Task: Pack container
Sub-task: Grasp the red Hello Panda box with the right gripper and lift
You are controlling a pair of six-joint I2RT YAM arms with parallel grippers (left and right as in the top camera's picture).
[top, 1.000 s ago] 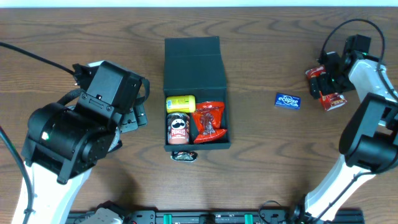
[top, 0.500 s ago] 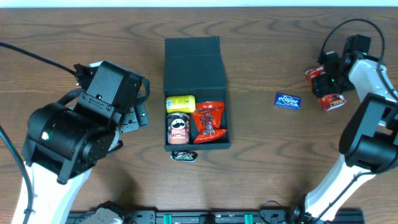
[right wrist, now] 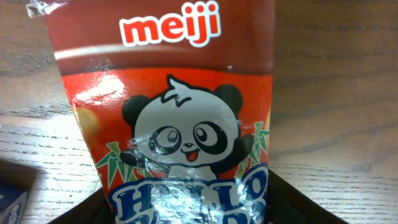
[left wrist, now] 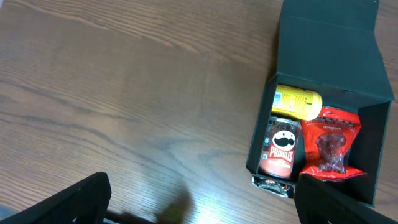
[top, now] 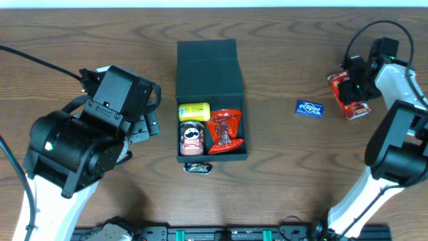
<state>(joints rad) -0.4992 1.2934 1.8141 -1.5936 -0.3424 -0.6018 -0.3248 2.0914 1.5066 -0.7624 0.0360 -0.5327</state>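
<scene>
The brown wood-grain table (top: pixel 281 167) is lit brightly and evenly from above, and only short, soft shadows are cast beside the dark teal-black square cardboard box (top: pixel 207 57). White glare is thrown across the glossy red foil snack pouch with a panda print (right wrist: pixel 186 93), which is shown sharp. The black fingers (left wrist: pixel 68 202) of the left gripper (left wrist: pixel 204 193) are rendered blurred.
</scene>
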